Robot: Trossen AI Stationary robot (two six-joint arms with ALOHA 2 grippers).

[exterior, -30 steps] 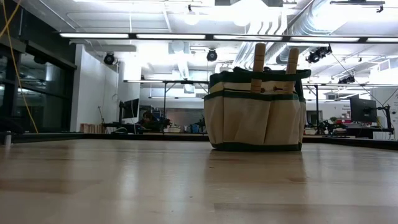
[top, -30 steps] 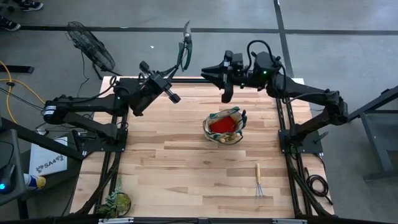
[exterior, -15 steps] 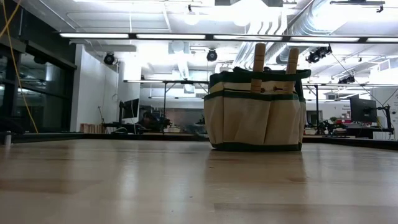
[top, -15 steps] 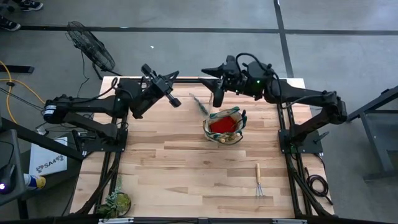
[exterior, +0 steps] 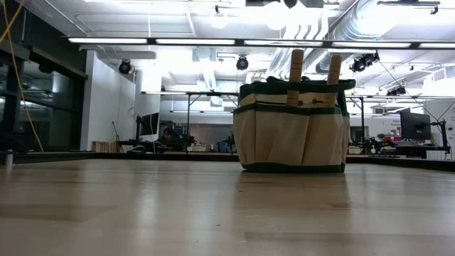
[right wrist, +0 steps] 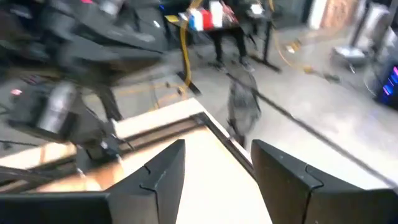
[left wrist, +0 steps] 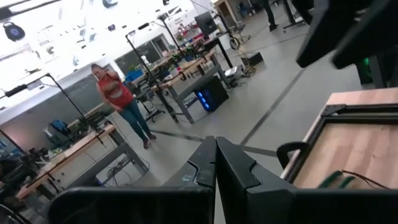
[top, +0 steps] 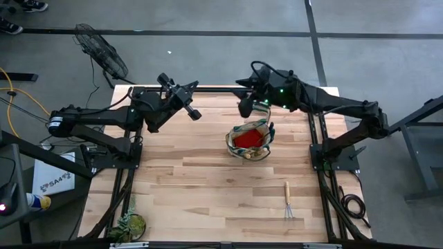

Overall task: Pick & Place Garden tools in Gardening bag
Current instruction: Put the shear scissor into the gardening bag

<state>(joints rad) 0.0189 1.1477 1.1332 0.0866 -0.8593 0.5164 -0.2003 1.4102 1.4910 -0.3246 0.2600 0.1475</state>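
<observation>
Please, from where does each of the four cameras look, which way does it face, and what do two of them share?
High view: above, straight down on the table; both arms, left end effector, right end effector.
Low view: table height, level; no arm.
Left wrist: past shut fingers toward the room, a person.
Right wrist: past open fingers over the table edge.
Shared: the gardening bag in the high and low views.

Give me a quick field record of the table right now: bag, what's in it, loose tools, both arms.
bag: gardening bag upright, right of table centre
bag contents: red cloth inside; two wooden handles sticking up from it
loose tool: hand rake on the table, near right corner
other: plant clump at the near left corner
left gripper: raised over the far left edge, jaws shut, empty
right gripper: raised just beyond the bag, jaws open, empty
</observation>
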